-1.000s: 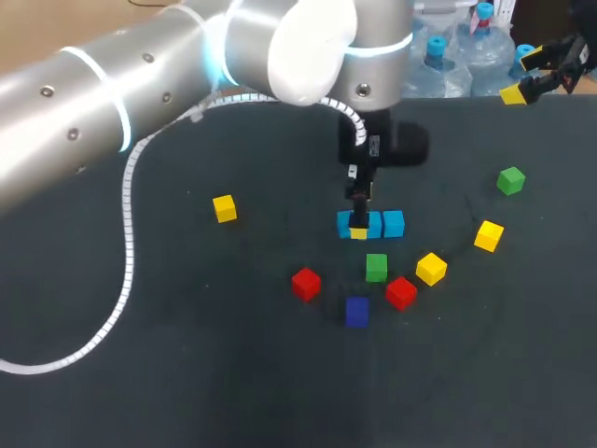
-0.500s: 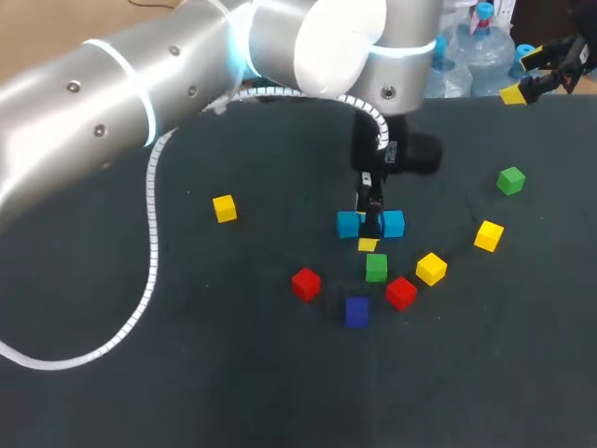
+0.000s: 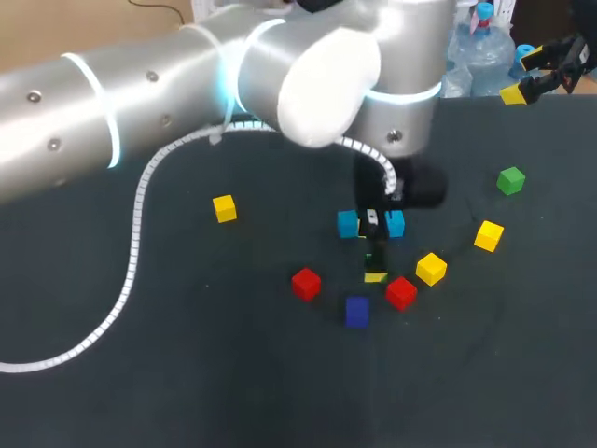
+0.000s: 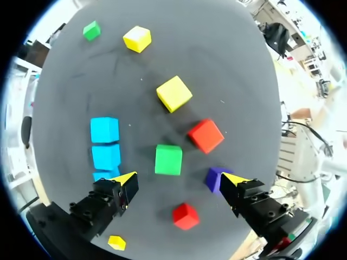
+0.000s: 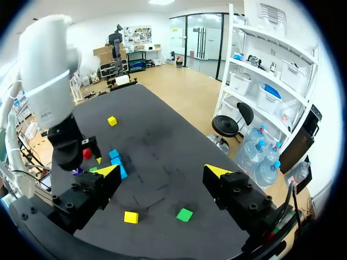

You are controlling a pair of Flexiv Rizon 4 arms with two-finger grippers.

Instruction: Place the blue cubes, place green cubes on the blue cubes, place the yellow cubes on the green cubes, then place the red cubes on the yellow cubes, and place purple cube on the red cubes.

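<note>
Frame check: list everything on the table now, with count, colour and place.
blue cubes: three, light blue, in a row mid-table
green cubes: two; one below the left gripper, one far right
yellow cubes: three; one left, two right
red cubes: two, nearer than the blue row
purple cube: one, between the red cubes, slightly nearer
table: one, dark
left gripper: open, empty, over a green cube
right gripper: open, empty, far right corner

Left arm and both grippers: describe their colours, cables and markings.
The left arm is a thick silver-grey tube with small dark screw dots, glowing light-blue rings at its joints, and a white ribbed cable hanging from it. The left gripper and right gripper are black and blocky, with bright yellow wedge tips.
</note>
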